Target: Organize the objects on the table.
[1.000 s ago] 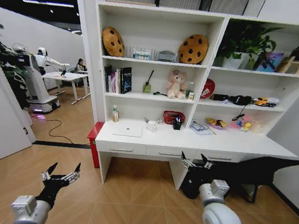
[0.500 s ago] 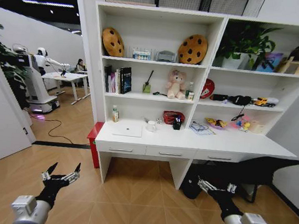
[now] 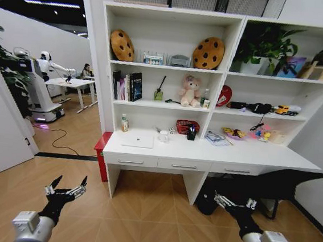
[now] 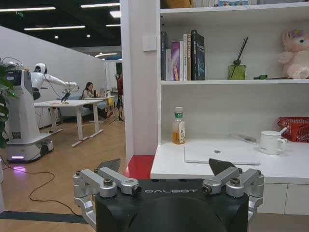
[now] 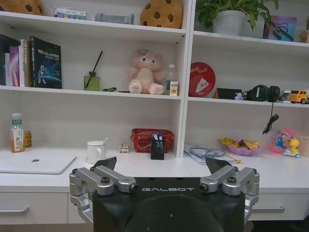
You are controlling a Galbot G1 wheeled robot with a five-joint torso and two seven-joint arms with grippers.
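"GALBOT" is showing in raised letters on both wrist housings. The left gripper (image 3: 65, 190) is held level well above table height, left of the table (image 3: 261, 156), fingers spread wide, holding nothing. The right gripper (image 3: 235, 203) is held well above table height in front of the table's right part, also spread wide and empty. The silver laptop (image 3: 138, 140) is lying closed and flat on the table's left part, long axis running along the front edge; its lid logo is too small to read. A book (image 5: 45, 63) on the shelf is showing a spine title I can't make out fully. A white mug (image 5: 95, 152) is standing just right of the laptop.
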